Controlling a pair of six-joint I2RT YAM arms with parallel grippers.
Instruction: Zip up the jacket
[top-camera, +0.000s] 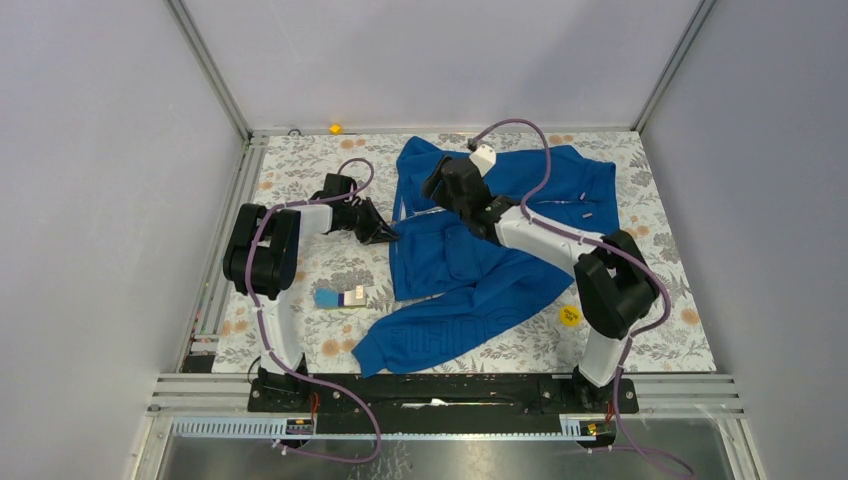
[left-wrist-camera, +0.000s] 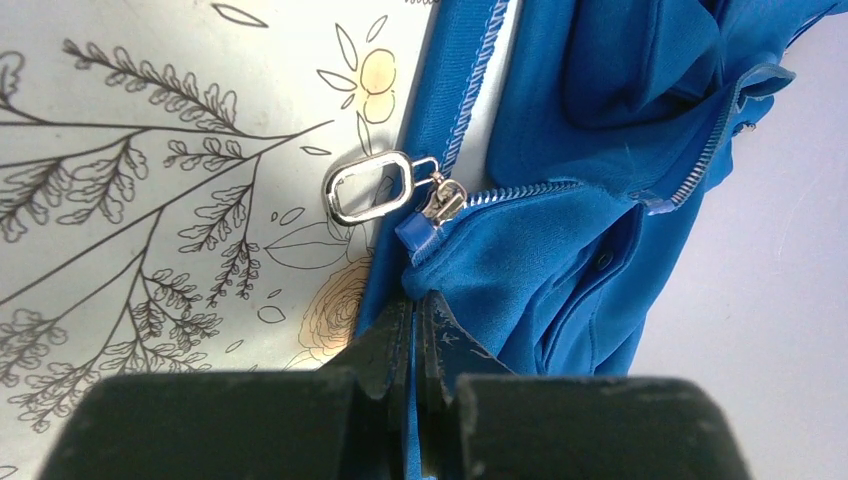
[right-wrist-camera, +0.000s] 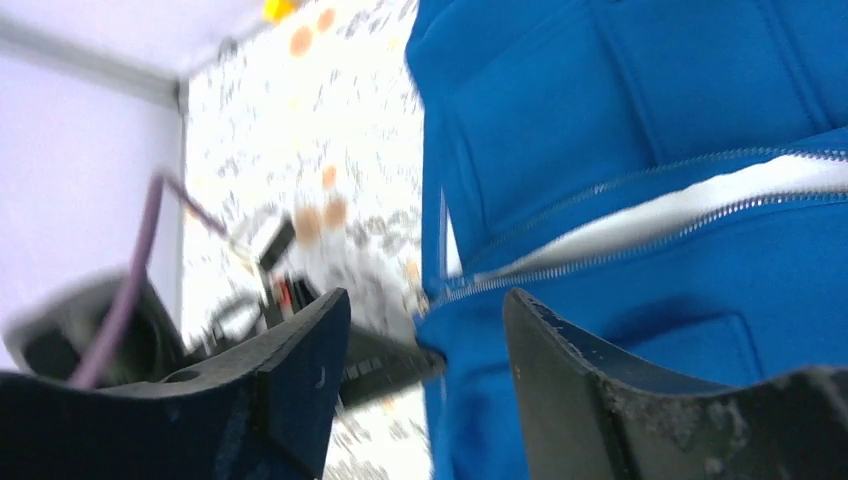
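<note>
The jacket (top-camera: 440, 262) lies on the table cover (top-camera: 300, 170), from centre to far right, with one sleeve reaching toward the near edge. The left gripper (top-camera: 389, 237) is at the jacket's left edge, clamped on the hem just beside the zipper slider (left-wrist-camera: 442, 200). The pull ring (left-wrist-camera: 368, 187) rests on the cover. The right gripper (top-camera: 435, 185) is over the jacket's far part, jaws apart. A small block (top-camera: 340, 297) lies left of the sleeve, and a round marker (top-camera: 569, 316) lies to its right.

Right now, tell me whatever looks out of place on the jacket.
The jacket lies askew and rumpled, one sleeve trailing toward the near table edge. Its zipper gapes, slider down at the hem. Nothing looks torn.
</note>
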